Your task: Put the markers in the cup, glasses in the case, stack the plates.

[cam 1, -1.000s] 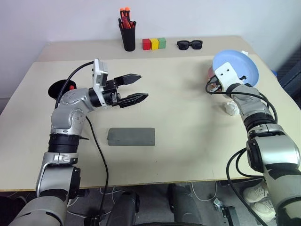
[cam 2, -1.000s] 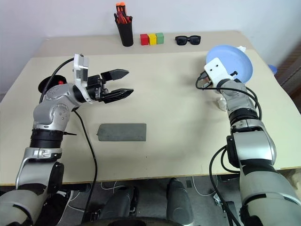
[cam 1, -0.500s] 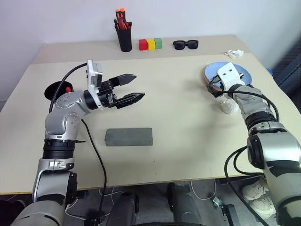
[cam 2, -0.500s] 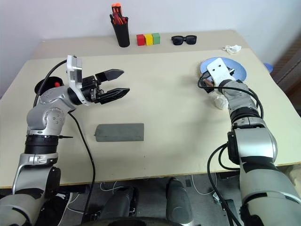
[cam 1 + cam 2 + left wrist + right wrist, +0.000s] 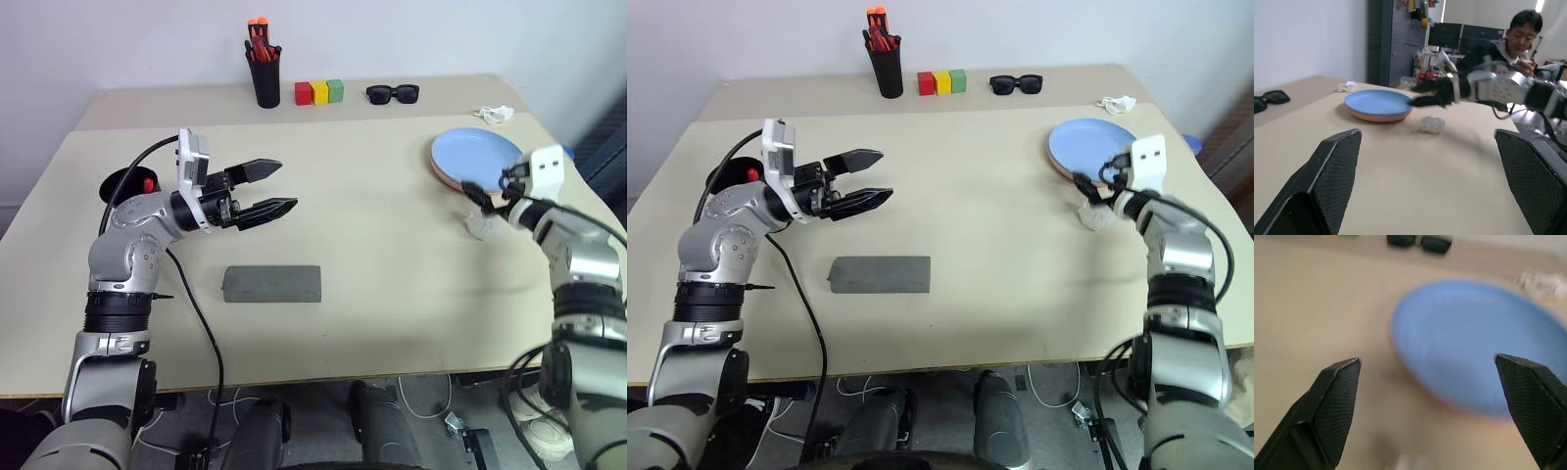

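Note:
The light blue plate (image 5: 477, 153) lies on the salmon pink plate (image 5: 1376, 116) at the table's far right, forming a stack. My right gripper (image 5: 487, 189) hovers just in front of the stack, open and holding nothing. Over the left middle of the table my left gripper (image 5: 281, 186) stands open and empty, pointing right. The grey case (image 5: 271, 283) lies shut near the front, below the left gripper. The wide black cup (image 5: 120, 183) sits behind my left arm with a red marker (image 5: 149, 183) end showing in it. The glasses are in view.
At the back stand a tall black cup of orange-red pens (image 5: 265, 73), three coloured blocks (image 5: 320, 92) and black sunglasses (image 5: 393, 94). A crumpled clear wad (image 5: 479, 226) lies by my right gripper, a white scrap (image 5: 495, 114) behind the plates. A person (image 5: 1520, 29) sits beyond the table's right end.
The blue plate, held tilted up before, came down onto the pink plate. My right gripper opened, let it go and drew back to the right. The left arm stayed put.

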Robot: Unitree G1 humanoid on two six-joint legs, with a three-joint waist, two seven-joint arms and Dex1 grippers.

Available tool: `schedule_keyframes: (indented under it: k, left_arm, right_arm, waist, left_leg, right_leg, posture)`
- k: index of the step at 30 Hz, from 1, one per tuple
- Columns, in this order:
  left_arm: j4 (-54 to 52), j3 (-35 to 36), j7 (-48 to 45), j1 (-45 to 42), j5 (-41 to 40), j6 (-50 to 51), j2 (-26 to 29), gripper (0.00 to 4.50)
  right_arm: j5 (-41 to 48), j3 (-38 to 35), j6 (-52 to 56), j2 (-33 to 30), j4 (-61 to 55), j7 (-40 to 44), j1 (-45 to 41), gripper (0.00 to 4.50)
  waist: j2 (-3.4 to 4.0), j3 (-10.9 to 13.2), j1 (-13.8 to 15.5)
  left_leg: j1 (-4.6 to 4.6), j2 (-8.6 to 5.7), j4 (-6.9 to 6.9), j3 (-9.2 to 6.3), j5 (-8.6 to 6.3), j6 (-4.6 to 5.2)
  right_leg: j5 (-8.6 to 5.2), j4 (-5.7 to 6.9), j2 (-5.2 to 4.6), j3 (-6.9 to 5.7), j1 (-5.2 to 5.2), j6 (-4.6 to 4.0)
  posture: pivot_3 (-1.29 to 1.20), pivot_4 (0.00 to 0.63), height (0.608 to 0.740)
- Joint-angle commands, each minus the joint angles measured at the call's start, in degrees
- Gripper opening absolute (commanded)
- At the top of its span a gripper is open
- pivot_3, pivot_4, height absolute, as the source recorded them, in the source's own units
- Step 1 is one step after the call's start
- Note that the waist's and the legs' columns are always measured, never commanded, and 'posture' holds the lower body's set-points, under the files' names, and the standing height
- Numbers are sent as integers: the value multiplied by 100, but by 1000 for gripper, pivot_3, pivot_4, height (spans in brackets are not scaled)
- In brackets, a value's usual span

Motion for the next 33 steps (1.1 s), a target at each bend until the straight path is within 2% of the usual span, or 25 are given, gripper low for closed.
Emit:
schedule_keyframes:
  k: [1,9,14,17,20,24,29,33]
  left_arm:
    - [34,134,-2,-202,-118,-173,-99,4500]
    - [114,146,-50,-312,-100,-180,-88,4500]
    - [11,153,14,-230,-90,-179,-70,4500]
    - [-88,161,74,-165,-109,-162,-75,4500]
    - [-140,164,114,-113,-101,-174,-57,4500]
    - [-228,200,169,-71,-129,-141,-21,4500]
    - [-254,238,233,-85,-156,-122,30,4500]
    - [-99,196,297,-175,-47,-292,-54,4500]
  right_arm:
    - [367,-289,482,-19,-900,-114,348,4451]
    - [391,-156,807,-32,-1021,-94,835,4451]
    - [454,-148,825,-6,-806,2,776,4451]
    - [378,-93,719,-63,-594,30,685,3663]
    - [468,-89,788,-89,-585,171,608,2213]
    - [436,-49,728,-130,-560,288,541,47]
    - [718,-257,627,-112,-544,352,-240,15]
    - [105,-59,-553,-202,1233,-274,-1481,15]
  waist:
    - [0,0,2]
    - [3,-2,-2]
    - [3,-2,0]
    - [3,-2,-1]
    - [3,-2,-3]
    - [3,-2,-2]
    - [5,-2,-22]
    - [5,-1,-9]
  left_leg:
    - [1,0,2,1,0,0]
    - [6,1,3,3,-1,2]
    - [6,1,4,3,-1,2]
    - [6,1,4,2,-1,2]
    - [7,1,4,2,-1,2]
    - [7,1,4,2,-1,2]
    - [8,2,4,4,-1,2]
    - [9,2,4,6,0,1]
  right_leg:
    - [0,0,0,1,2,0]
    - [0,0,1,1,5,0]
    - [0,-1,0,1,6,0]
    - [0,-1,0,0,7,0]
    - [0,-1,0,1,7,0]
    - [0,-1,0,1,7,0]
    - [0,-3,0,1,7,0]
    - [0,-4,1,1,8,0]
  posture:
    - [0,150,740]
    - [0,150,740]
    - [0,150,740]
    - [0,150,740]
    - [0,150,740]
    - [0,150,740]
    - [0,150,740]
    - [0,150,740]
